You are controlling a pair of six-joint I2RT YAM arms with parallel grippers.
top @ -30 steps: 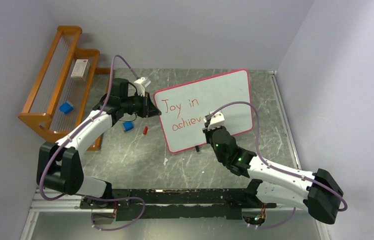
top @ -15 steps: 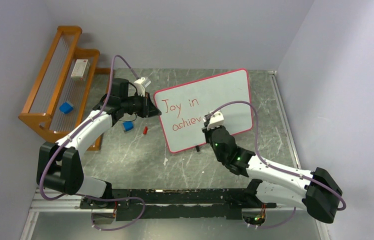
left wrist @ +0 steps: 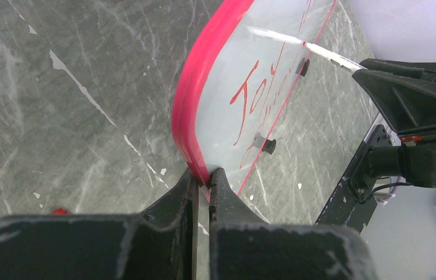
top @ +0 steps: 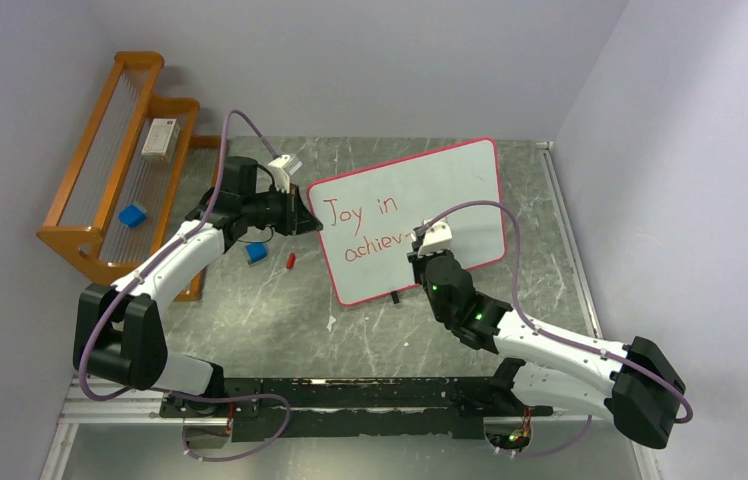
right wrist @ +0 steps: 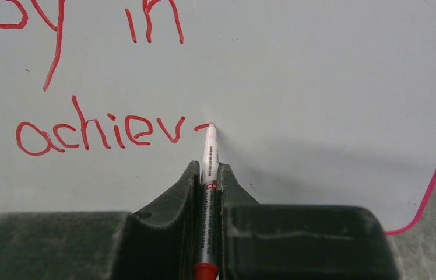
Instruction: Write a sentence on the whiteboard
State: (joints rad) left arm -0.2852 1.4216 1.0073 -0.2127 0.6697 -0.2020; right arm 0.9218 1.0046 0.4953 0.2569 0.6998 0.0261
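Your right gripper [right wrist: 207,166] crept toward the table's [top: 280,310] right edge, clamping the marker [right wrist: 210,146], tip on the whiteboard [top: 450,190]; blank space lies rightward. Left gripper [left wrist: 203,175] pinches the rim.

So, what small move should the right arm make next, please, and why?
Probably extend the short stroke after "achiev" into an "e": the right pincer grips the marker, tip touching the whiteboard, and the left pincer clamps its red edge.
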